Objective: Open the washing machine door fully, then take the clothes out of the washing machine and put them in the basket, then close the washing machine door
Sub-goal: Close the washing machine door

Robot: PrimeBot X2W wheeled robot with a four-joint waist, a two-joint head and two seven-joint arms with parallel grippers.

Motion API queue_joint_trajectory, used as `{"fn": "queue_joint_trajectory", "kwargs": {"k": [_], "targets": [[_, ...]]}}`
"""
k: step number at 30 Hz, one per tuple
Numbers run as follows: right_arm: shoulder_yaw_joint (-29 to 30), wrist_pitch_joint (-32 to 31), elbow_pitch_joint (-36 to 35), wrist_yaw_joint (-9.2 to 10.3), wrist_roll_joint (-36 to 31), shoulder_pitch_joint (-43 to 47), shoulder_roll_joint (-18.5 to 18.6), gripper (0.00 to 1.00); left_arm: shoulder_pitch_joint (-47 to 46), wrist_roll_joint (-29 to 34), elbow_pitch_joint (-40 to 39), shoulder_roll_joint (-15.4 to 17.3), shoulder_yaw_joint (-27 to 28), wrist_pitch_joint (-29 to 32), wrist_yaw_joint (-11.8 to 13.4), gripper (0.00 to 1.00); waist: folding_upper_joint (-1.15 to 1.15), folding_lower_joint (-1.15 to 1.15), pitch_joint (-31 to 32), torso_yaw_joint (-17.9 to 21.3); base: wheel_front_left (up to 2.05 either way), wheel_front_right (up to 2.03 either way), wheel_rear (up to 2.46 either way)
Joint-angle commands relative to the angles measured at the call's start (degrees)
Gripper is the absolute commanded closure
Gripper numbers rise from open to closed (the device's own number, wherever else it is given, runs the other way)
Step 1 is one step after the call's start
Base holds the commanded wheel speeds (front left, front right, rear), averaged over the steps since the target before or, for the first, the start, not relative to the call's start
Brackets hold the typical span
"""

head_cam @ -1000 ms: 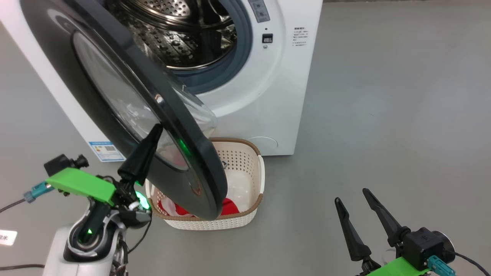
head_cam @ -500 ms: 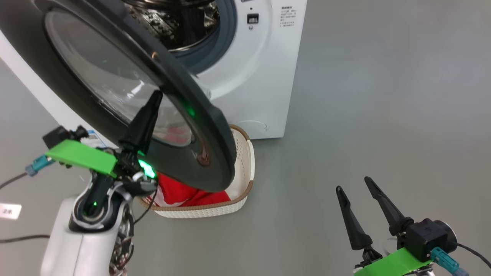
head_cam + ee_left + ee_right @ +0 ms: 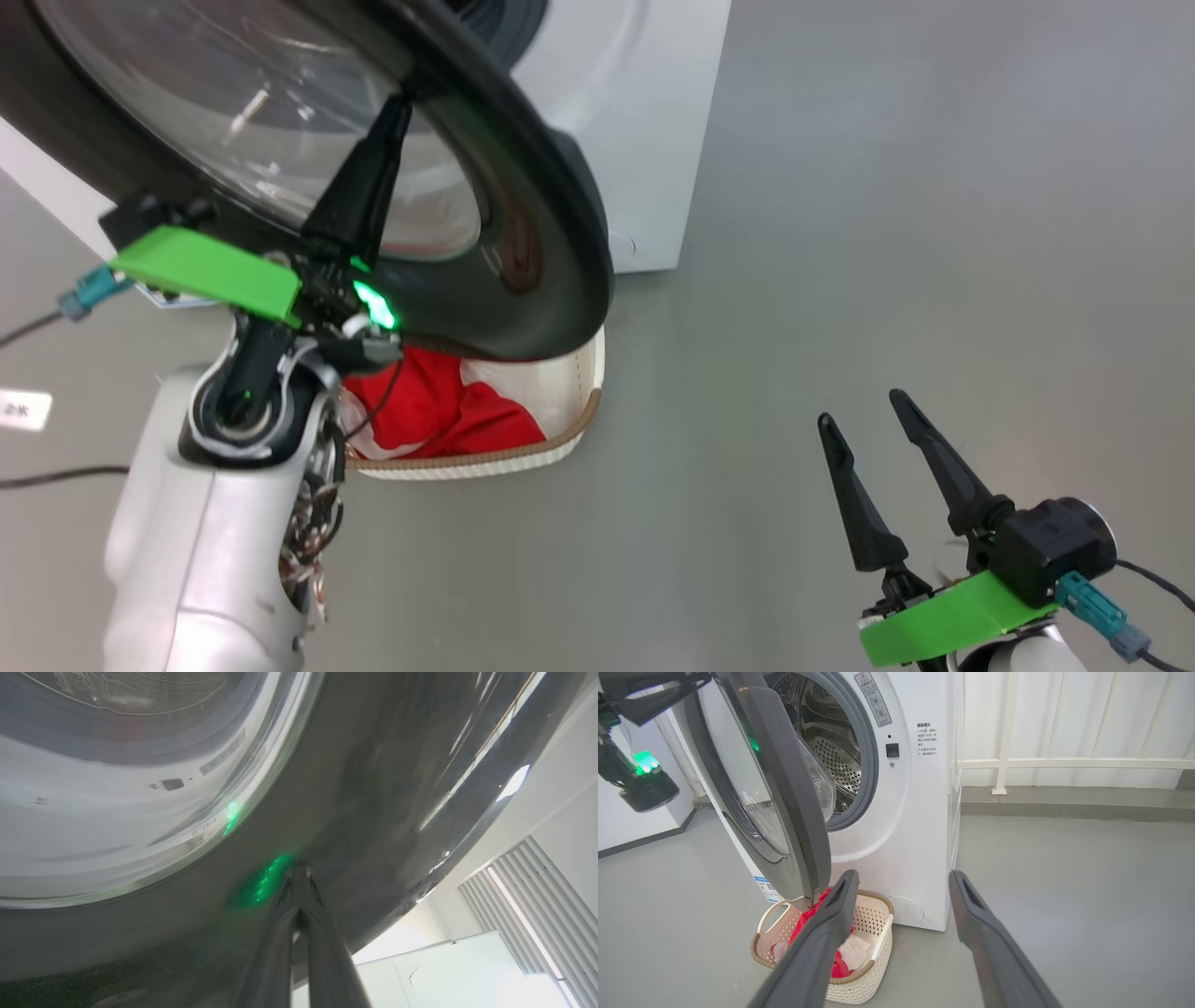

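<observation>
Washing machine door (image 3: 803,826) stands half open, angled out over the basket (image 3: 523,455) holding the red clothes (image 3: 439,411). Left gripper (image 3: 299,870) fingers are pressed together (tips against the door's black rim). Right gripper (image 3: 864,411) hangs spread wide, well right of the basket.

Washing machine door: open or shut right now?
Open, partway. In the right wrist view the washing machine door stands angled away from the washing machine, leaving its steel drum exposed.
</observation>
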State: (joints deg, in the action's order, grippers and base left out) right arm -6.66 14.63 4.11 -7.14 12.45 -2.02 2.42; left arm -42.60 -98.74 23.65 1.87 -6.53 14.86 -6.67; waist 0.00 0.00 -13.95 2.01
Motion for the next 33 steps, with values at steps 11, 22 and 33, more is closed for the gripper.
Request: {"fn": "queue_joint_trajectory", "kwargs": {"k": [11,22,33], "targets": [[-1.5,0.4,-2.0,-0.35,0.1,-3.9,0.5,0.00,-9.3,0.7,0.8,1.0,-0.2,-4.2,-0.8,1.00,0.00,0.00,-6.0,2.2,0.00,0.00,0.00],[-1.3,0.4,-2.6,-0.35,0.4,-5.2,0.5,0.00,-15.1,2.6,3.3,1.0,-0.5,-7.7,-0.8,1.00,0.00,0.00,-9.1,4.0,0.00,0.00,0.00],[-1.5,0.4,-3.0,-0.35,0.9,-6.1,0.5,0.00,-19.8,5.1,4.4,1.0,0.0,-12.0,-0.8,1.00,0.00,0.00,-11.6,5.3,0.00,0.00,0.00]]}}
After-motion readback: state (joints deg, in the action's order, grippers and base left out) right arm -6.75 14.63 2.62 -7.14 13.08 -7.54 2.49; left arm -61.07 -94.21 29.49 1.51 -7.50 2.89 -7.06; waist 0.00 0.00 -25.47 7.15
